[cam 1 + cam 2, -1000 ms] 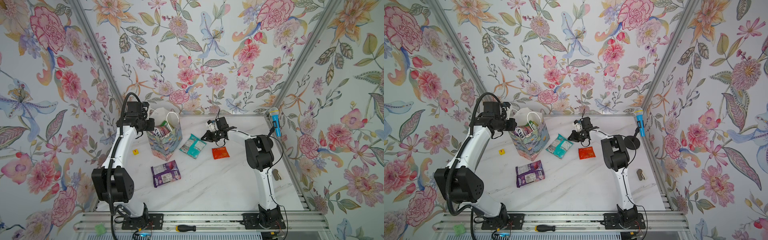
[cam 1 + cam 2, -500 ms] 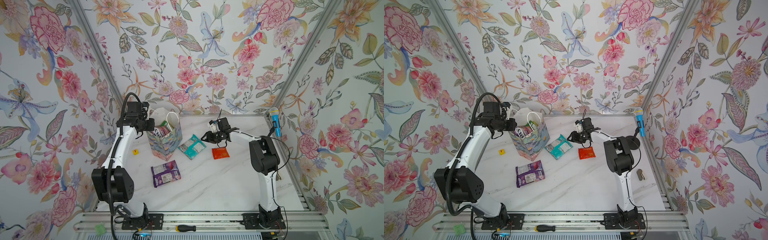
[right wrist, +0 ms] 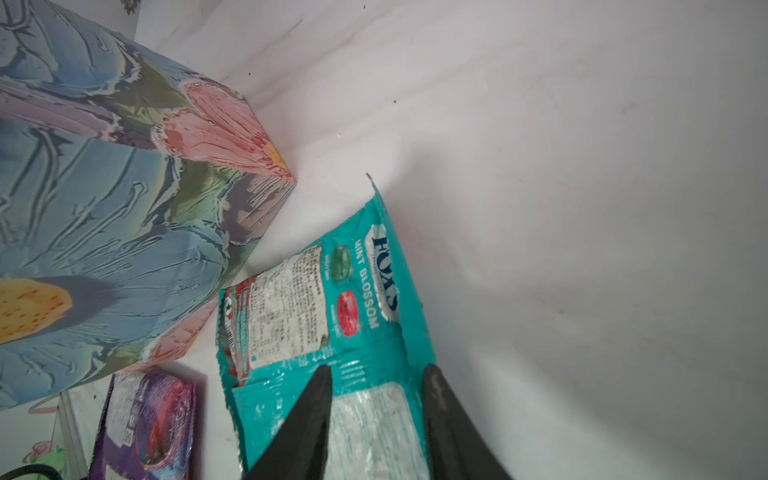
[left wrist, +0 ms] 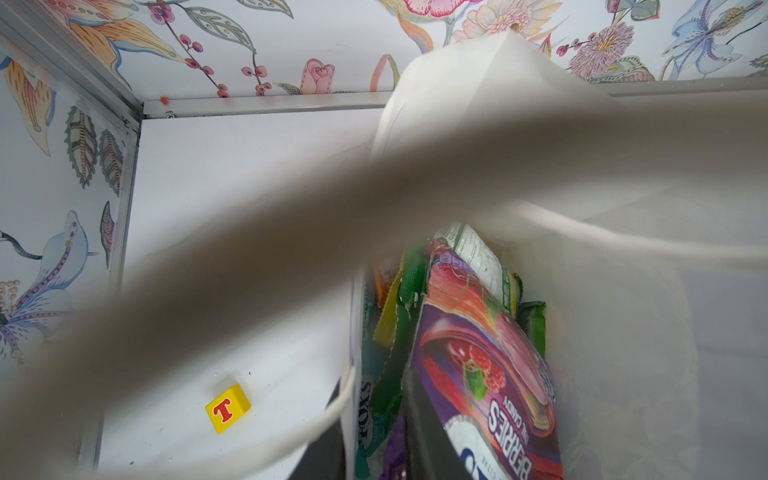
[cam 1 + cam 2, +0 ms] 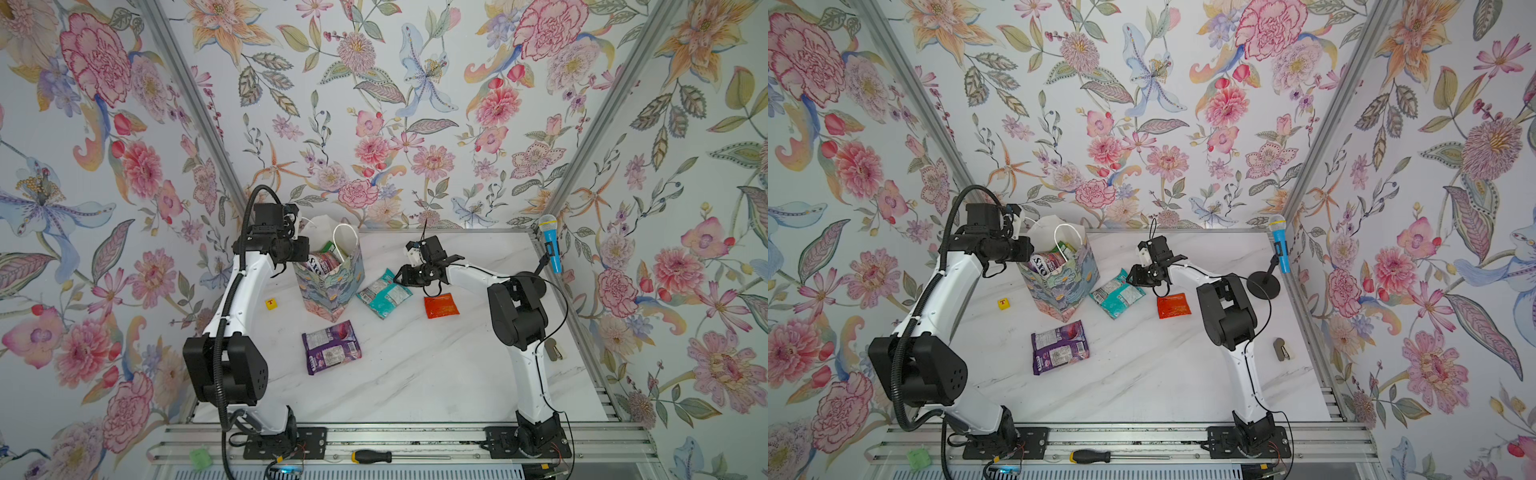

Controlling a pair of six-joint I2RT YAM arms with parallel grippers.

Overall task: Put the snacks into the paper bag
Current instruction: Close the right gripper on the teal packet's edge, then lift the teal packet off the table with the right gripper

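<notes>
Left gripper [image 4: 374, 399]: fingers clamped across the paper bag [image 5: 336, 286] wall, one inside and one outside; likely steadies the open mouth.
Right gripper [image 3: 378, 370]: fingers apart, teal pouch [image 3: 365, 291] end between the tips; likely pre-grasp.

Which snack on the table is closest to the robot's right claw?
The teal pouch, right under the right gripper; the purple pouch and orange packet lie farther.

Paper bag [image 5: 332, 286] mouth tight: left gripper [image 5: 306, 261] straddles its left rim, pouches [image 4: 478, 353] stacked to top, cord handle [image 4: 374, 187] arcs across. Table [image 5: 415, 374] front free. Teal pouch [image 5: 384, 293], purple pouch [image 5: 331, 347], orange packet [image 5: 441, 305] lie flat — low obstacles only.
</notes>
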